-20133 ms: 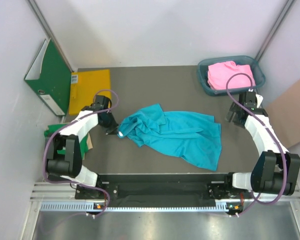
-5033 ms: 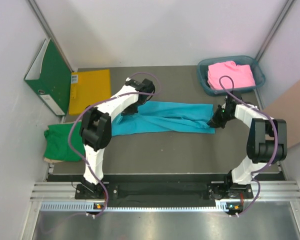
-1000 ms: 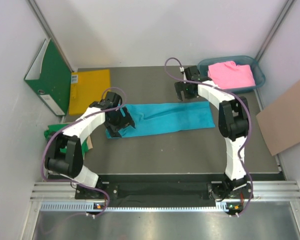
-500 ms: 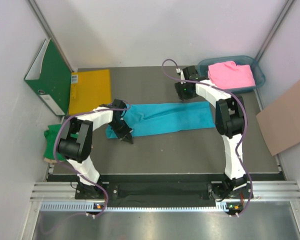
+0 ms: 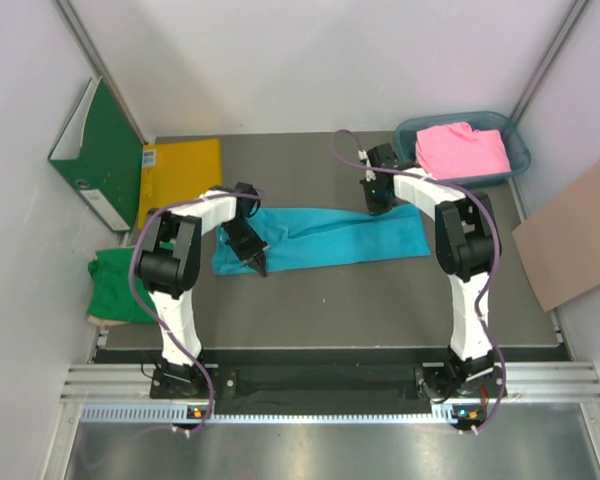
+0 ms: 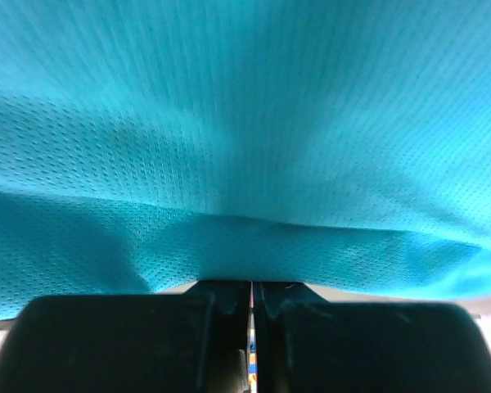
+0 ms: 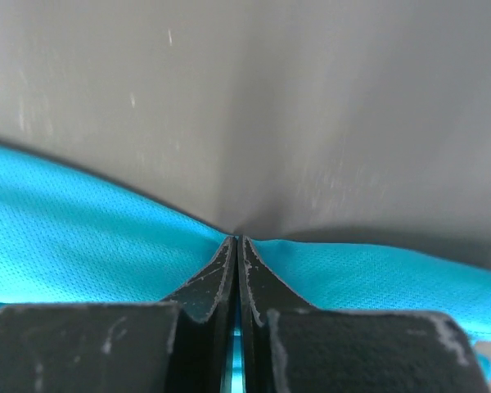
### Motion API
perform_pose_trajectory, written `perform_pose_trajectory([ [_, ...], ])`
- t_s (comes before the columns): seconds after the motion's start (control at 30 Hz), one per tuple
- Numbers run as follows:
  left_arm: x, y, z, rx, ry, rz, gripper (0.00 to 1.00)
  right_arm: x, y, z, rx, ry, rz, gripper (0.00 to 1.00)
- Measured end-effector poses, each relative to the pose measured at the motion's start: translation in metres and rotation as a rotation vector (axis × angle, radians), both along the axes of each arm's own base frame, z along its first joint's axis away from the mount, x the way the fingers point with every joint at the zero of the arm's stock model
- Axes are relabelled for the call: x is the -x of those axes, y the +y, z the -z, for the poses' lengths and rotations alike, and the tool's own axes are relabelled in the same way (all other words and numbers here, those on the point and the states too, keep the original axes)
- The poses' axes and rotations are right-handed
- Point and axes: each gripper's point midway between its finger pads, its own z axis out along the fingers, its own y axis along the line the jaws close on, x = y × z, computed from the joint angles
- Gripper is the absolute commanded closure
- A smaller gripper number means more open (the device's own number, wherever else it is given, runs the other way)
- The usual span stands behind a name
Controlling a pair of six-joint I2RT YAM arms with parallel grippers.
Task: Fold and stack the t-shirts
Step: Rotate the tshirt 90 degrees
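Both jaws have snapped closed: left gripper point(image 5: 255, 260) and right gripper point(image 5: 378, 200) each pinch the turquoise t-shirt point(image 5: 330, 235). All three views show the nipped cloth.

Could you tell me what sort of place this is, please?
Likely a robotics lab test cell: white walls enclose a dark table, the left arm and right arm are bolted to a metal rail, and a green binder and blue bin look staged.

The top camera looks down from above and behind the arm bases over the whole counter point(image 5: 330, 300). Each wrist camera sits very close to the turquoise t-shirt point(image 5: 330, 235), which all three views share
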Motion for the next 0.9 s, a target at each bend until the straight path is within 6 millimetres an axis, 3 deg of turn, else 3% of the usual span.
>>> perform_pose_trajectory([
  [0.17,-0.024,0.007,-0.001,-0.079,0.001,0.031,1.0,0.029,-0.006,0.001,0.017,0.051,0.015,1.0],
  [0.47,-0.117,0.011,-0.005,-0.192,-0.159,0.064,1.0,0.123,-0.013,0.003,0.078,0.264,0.025,1.0],
  [0.57,-0.154,0.002,-0.008,-0.177,-0.236,0.08,1.0,0.159,-0.006,-0.002,0.077,0.329,0.005,0.99],
  [0.7,-0.218,-0.031,-0.013,-0.054,-0.4,0.091,0.99,0.194,0.017,-0.02,0.037,0.363,-0.044,0.99],
  [0.8,-0.244,-0.053,-0.015,0.049,-0.481,0.1,0.99,0.205,0.033,-0.033,-0.003,0.355,-0.07,0.99],
  [0.9,-0.248,-0.065,-0.016,0.117,-0.517,0.117,0.97,0.209,0.038,-0.038,-0.018,0.35,-0.069,0.96],
])
